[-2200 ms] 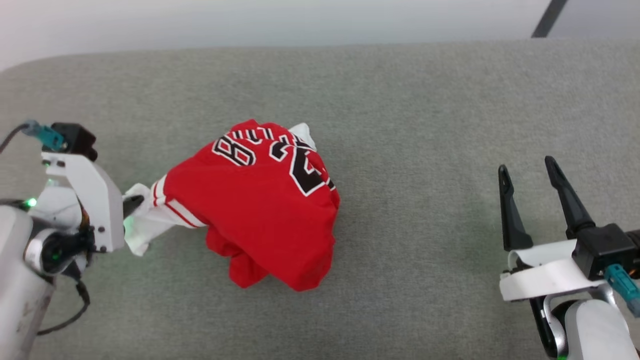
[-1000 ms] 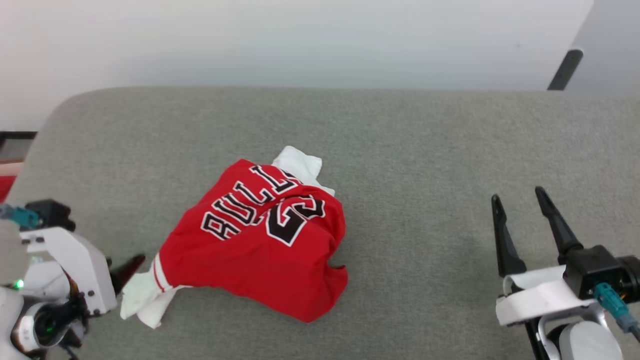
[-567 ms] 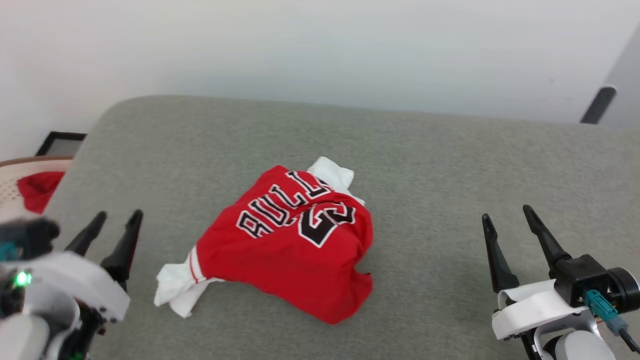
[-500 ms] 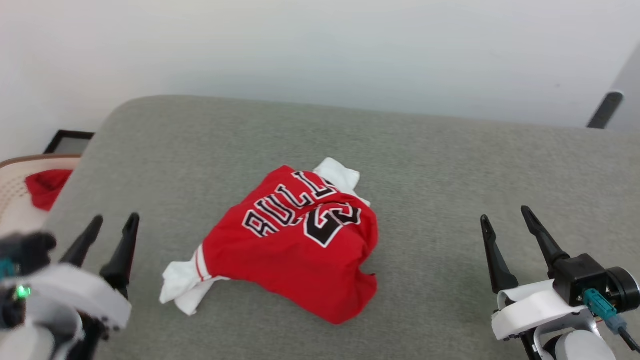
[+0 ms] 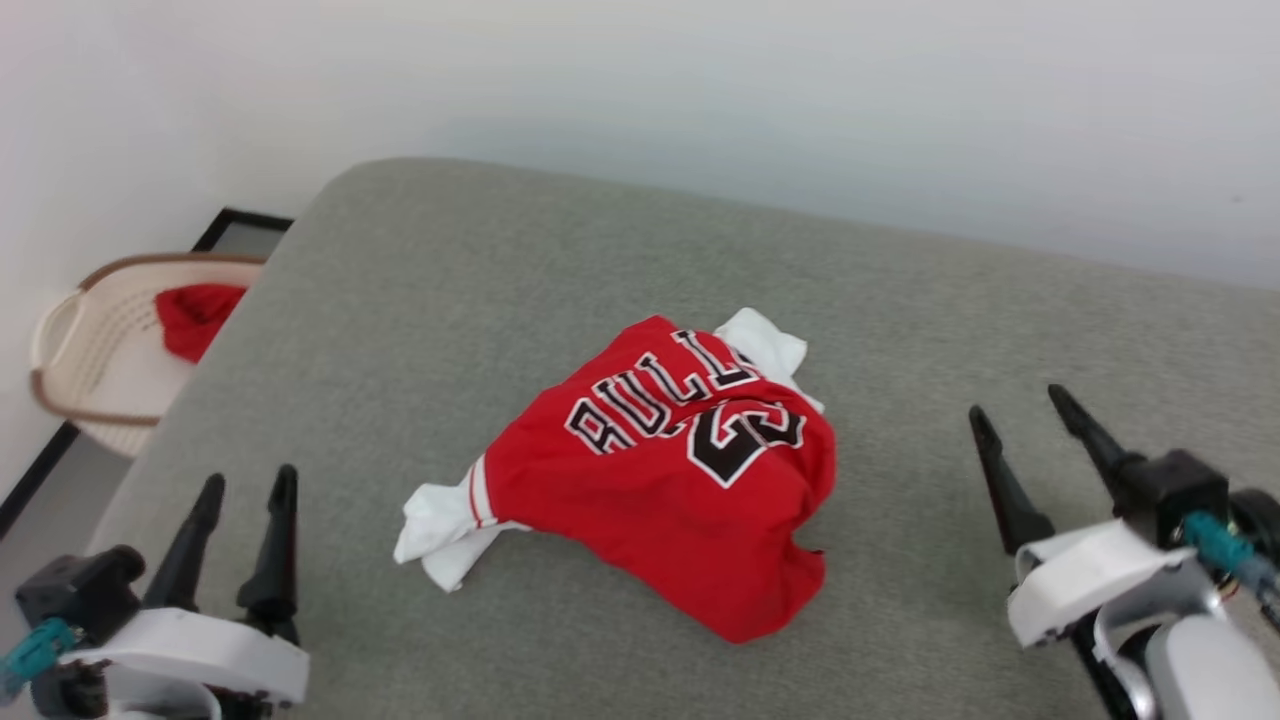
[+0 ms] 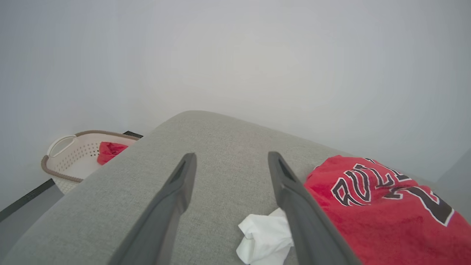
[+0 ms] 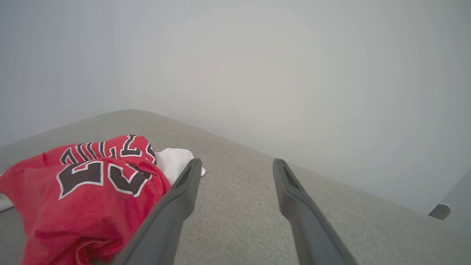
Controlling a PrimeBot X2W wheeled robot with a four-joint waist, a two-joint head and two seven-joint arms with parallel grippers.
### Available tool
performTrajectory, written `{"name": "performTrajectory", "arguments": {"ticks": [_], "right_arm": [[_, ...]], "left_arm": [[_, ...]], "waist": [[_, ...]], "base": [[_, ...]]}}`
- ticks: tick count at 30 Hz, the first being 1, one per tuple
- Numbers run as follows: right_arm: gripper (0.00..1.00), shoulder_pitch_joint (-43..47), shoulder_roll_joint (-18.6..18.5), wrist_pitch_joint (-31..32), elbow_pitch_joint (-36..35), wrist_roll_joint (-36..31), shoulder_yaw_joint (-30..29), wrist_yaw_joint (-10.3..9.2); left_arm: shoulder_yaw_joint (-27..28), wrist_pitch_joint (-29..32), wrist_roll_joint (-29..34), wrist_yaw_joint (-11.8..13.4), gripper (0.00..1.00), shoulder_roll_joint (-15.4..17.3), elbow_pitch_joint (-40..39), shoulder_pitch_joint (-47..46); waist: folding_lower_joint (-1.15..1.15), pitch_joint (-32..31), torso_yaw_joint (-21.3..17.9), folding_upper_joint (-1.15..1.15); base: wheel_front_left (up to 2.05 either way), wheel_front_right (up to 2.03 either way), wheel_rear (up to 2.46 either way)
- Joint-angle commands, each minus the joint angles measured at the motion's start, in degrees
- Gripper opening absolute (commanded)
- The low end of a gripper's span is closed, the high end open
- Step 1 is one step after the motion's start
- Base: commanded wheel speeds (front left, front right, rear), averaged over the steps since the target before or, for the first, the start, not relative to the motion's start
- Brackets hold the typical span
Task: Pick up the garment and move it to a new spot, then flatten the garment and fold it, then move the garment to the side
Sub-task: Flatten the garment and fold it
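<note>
The garment (image 5: 680, 500) lies crumpled in a loose heap near the middle of a grey upholstered surface (image 5: 500, 260), with neither tool touching it. It is red, with black white-outlined letters and part of a number facing up on its far side. One white sleeve (image 5: 440, 525) with red-and-white striped trim sticks out at its near-left end and rests on the grey fabric. A second white fold (image 5: 765, 345) shows at its far edge.

The left tool (image 5: 250, 478) sits at the near left corner of the surface. Its two dark fingers are spread apart with nothing between them, and it stands clear of the white sleeve. In the left wrist view, the left tool (image 6: 232, 156) frames grey fabric, with the sleeve (image 6: 265, 235) showing beyond its fingers, against the right one, and the red body of the garment (image 6: 386, 221) off to its right.

The right tool (image 5: 1015, 402) is at the near right, well apart from the garment, with its fingers likewise spread and empty. In the right wrist view, the right tool (image 7: 235, 162) points over bare fabric towards a pale wall (image 7: 257, 55), and the garment (image 7: 81, 195) lies to its left.

Beyond the far left corner, on the floor by the wall, stands a cream perforated basket (image 5: 70, 330) with a brown rim. A small red cloth (image 5: 195, 310) lies inside it.
</note>
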Motion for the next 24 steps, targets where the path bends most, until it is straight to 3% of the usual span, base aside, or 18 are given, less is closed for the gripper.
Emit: {"name": "performTrajectory", "arguments": {"ticks": [1, 13, 18, 24], "right_arm": [[1.0, -0.9, -0.5, 0.4, -0.2, 0.6, 0.0, -0.02], [1.0, -11.3, -11.6, 16.5, 0.6, 11.7, 9.9, -0.02], [1.0, -15.4, -15.9, 21.3, 0.6, 15.9, 16.3, -0.02], [1.0, -19.1, -18.5, 23.6, 2.4, 18.5, 20.9, -0.02]], "left_arm": [[0.5, -0.3, 0.3, -0.1, 1.0, -0.6, -0.2, -0.1], [4.0, -0.2, 9.2, -5.4, 1.0, -11.9, -0.4, -3.1], [3.7, -0.2, 11.3, -6.3, 1.0, -15.0, 0.6, -4.7], [2.8, -0.2, 12.0, -6.7, 1.0, -17.4, 0.9, -6.1]], "waist": [[0.0, 1.3, 1.6, 0.0], [0.0, 7.8, 9.1, 0.0], [0.0, 9.9, 11.4, 0.0], [0.0, 11.5, 13.6, 0.0]], "base": [[0.0, 0.0, 0.0], [0.0, 0.0, 0.0], [0.0, 0.0, 0.0], [0.0, 0.0, 0.0]]}}
